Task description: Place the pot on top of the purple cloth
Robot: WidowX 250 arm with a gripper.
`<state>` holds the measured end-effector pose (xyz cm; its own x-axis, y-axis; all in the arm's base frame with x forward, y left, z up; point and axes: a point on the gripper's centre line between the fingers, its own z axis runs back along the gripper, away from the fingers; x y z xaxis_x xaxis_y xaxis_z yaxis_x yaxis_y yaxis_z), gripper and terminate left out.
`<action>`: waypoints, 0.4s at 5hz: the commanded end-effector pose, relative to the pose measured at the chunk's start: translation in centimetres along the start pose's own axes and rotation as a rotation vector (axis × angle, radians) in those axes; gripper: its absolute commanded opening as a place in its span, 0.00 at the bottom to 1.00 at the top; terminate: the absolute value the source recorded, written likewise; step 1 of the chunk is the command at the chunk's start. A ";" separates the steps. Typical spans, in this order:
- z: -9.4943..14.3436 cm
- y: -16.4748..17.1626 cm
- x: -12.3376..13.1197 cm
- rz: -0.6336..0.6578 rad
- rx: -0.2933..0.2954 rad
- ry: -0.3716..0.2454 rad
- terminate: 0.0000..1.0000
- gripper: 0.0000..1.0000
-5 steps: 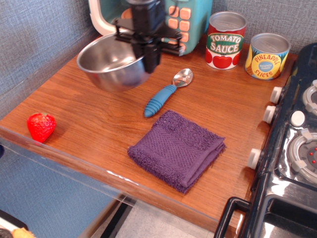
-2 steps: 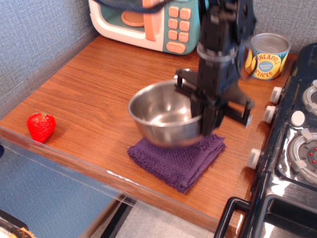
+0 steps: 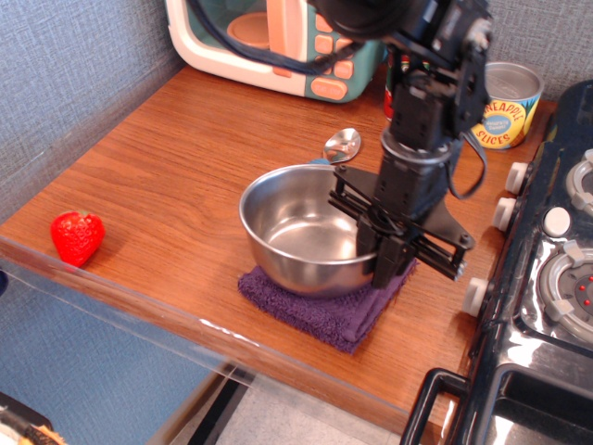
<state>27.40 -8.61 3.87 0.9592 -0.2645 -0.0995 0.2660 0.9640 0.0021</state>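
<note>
1. Wooden counter (image 3: pixel 167 185) against a grey-blue textured wall, with a toy microwave (image 3: pixel 269 42) at the back and a black stove (image 3: pixel 547 278) on the right edge.
2. Landmark is the purple cloth (image 3: pixel 324 311). The pot (image 3: pixel 301 227) sits right over it, covering most of it; only the cloth's front edge and its corners show.
3. Pot base looks to be touching the cloth; contact is probably made, though I cannot confirm it is fully settled.
4. Gripper (image 3: pixel 384 250) is at the pot's right rim, one finger inside the bowl, the other outside. It reads as clamped on the rim, so the pot is not released.
5. Step in hand: end of the place phase, pot down on target.
6. Next move calls for spreading the fingers enough to clear the rim, then lifting straight up so the pot is not dragged off the cloth.
7. Spoon (image 3: pixel 340 146) lies just behind the pot, away from the cloth; only its bowl shows.
8. Strawberry (image 3: pixel 77 235) is well to the left of the cloth and a pineapple can (image 3: pixel 505 107) is far back right. Neither is in the way.
</note>
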 end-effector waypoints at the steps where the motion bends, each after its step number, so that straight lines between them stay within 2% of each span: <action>1: 0.7 0.3 -0.6 0.002 0.002 -0.013 0.00 1.00; 2: 2.1 0.2 -0.7 -0.013 0.000 -0.061 0.00 1.00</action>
<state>27.43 -8.66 4.69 0.9608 -0.2681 -0.0706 0.2687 0.9632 -0.0017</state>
